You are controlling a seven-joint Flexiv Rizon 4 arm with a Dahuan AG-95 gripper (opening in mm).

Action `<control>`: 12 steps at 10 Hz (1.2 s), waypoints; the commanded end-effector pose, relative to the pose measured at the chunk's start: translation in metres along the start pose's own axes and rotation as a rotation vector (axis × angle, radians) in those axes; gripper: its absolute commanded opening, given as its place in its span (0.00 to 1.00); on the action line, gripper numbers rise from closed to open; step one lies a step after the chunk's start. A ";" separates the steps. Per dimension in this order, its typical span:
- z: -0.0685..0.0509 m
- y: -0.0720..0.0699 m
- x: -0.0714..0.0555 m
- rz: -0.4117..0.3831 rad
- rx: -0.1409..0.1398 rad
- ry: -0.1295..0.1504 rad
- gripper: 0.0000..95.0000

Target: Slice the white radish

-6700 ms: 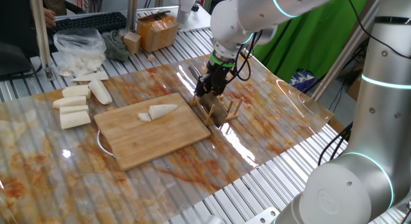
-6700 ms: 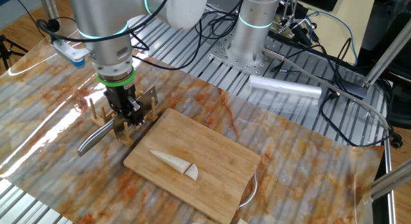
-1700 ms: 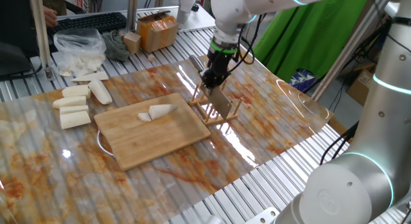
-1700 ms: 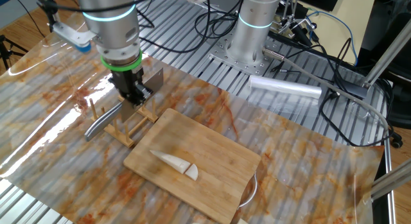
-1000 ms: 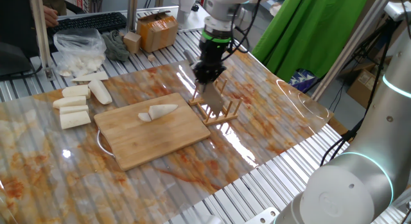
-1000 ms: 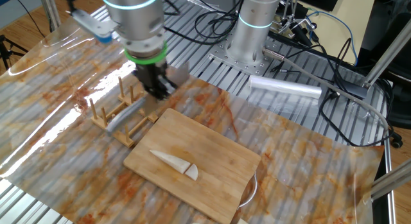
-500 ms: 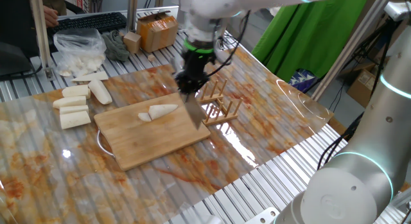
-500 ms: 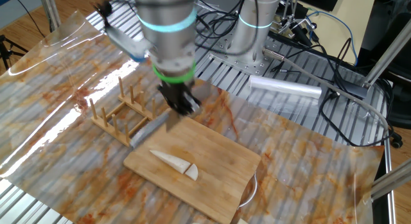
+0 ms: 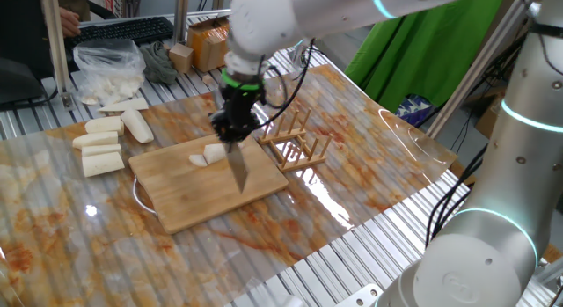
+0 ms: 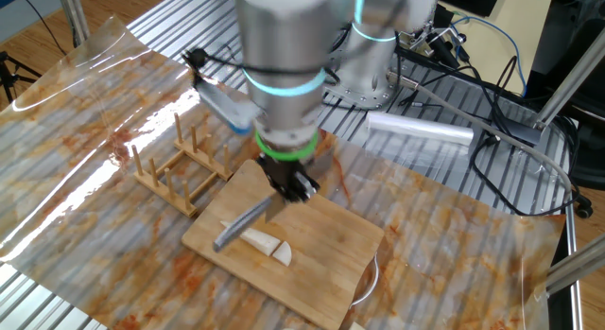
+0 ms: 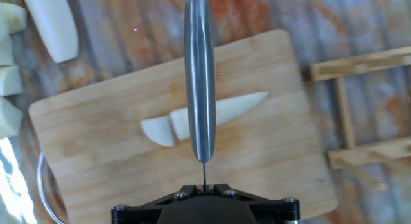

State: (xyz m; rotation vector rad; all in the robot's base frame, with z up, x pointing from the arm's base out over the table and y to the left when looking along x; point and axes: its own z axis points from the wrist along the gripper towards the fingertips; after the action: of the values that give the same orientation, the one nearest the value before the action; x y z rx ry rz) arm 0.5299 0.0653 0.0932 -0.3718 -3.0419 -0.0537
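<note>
The end effector is clamped on a knife, blade slanting down over the wooden cutting board. The white radish lies on the board under the knife's handle. An empty wooden rack sits off to the side on the tabletop.

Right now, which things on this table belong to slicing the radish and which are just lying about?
In use:
white radish
knife, held in the gripper
cutting board

Lying about:
wooden rack
bigger white chunks
plastic bag
cardboard box
</note>
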 end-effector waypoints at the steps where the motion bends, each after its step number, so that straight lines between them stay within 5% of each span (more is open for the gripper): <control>1: 0.005 -0.007 -0.004 -0.038 0.016 0.001 0.00; 3: 0.012 -0.018 -0.016 -0.066 0.016 -0.001 0.00; 7: 0.036 -0.065 -0.049 -0.156 0.015 -0.027 0.00; 12: 0.042 -0.099 -0.058 -0.208 0.012 -0.034 0.00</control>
State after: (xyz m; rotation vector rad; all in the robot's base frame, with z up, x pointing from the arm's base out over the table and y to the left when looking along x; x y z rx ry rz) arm 0.5585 -0.0437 0.0442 -0.0522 -3.0984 -0.0279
